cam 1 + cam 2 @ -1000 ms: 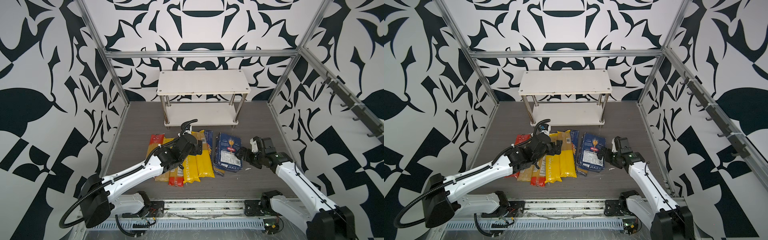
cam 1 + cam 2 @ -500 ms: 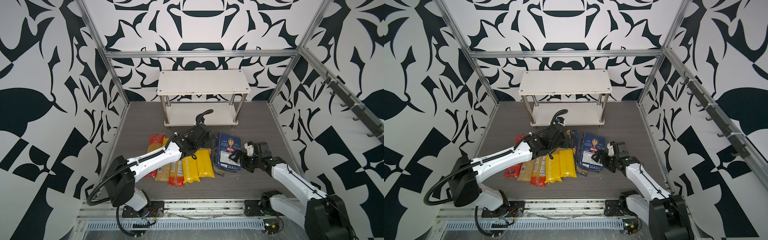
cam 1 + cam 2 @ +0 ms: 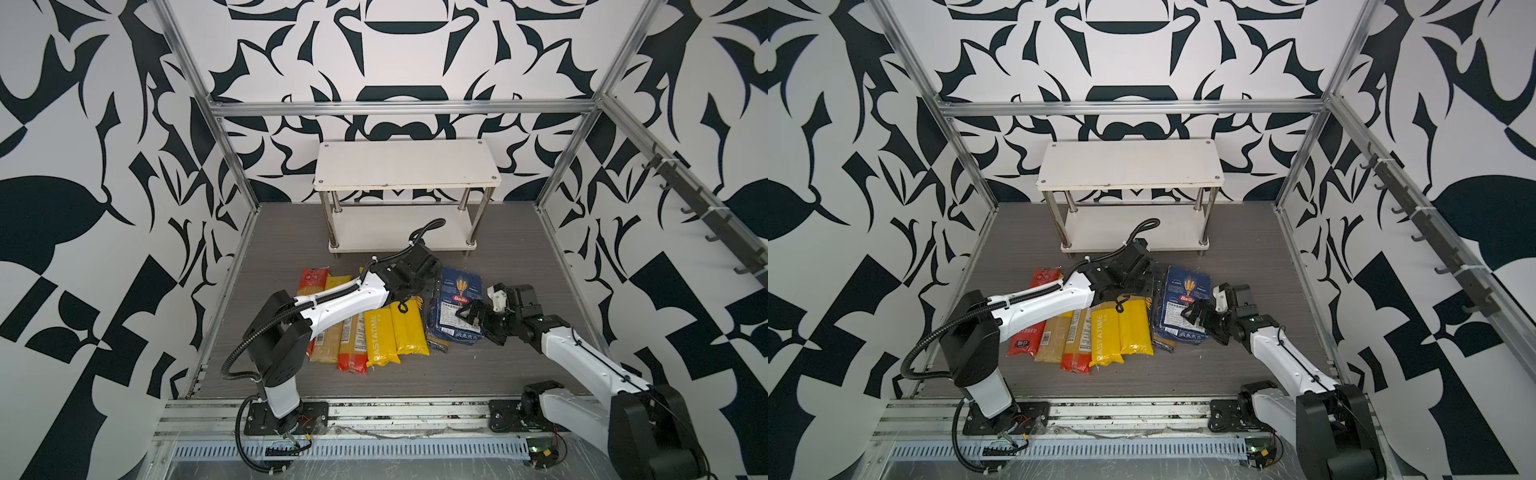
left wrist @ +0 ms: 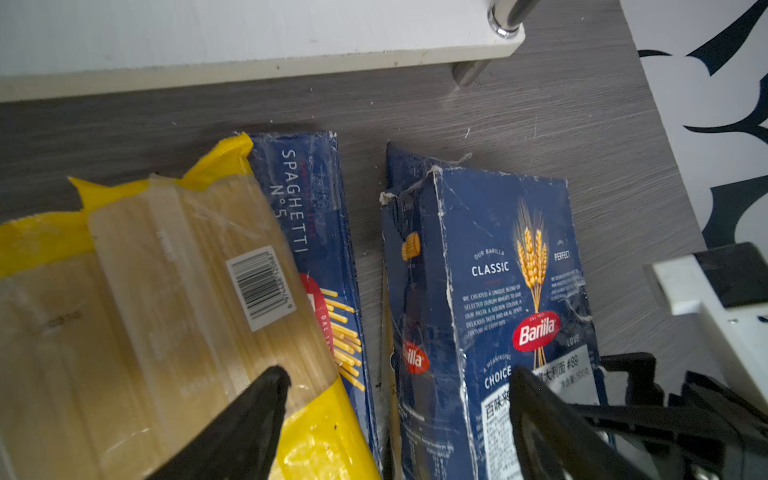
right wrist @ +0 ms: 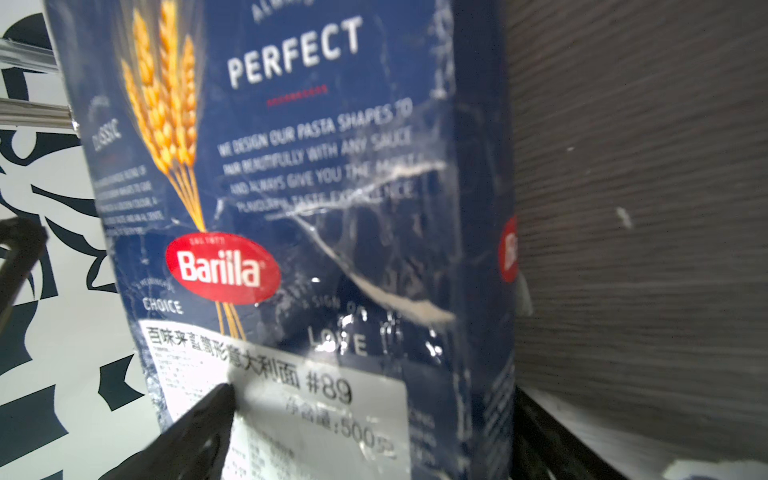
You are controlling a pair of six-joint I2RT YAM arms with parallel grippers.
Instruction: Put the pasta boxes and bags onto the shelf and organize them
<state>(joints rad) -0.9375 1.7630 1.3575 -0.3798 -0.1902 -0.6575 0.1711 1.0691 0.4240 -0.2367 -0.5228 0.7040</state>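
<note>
Flat on table, nearer than shelf: wide Barilla box; left fingers released over its left side, right fingers released astride its right edge. Risk: both clench, opposing pulls tear worn carton.

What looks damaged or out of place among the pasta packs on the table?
The wide Barilla box is battered: a torn, frayed corner shows in the left wrist view, and white crease lines run across its face. A yellow bag lies askew, partly over the spaghetti box.
</note>
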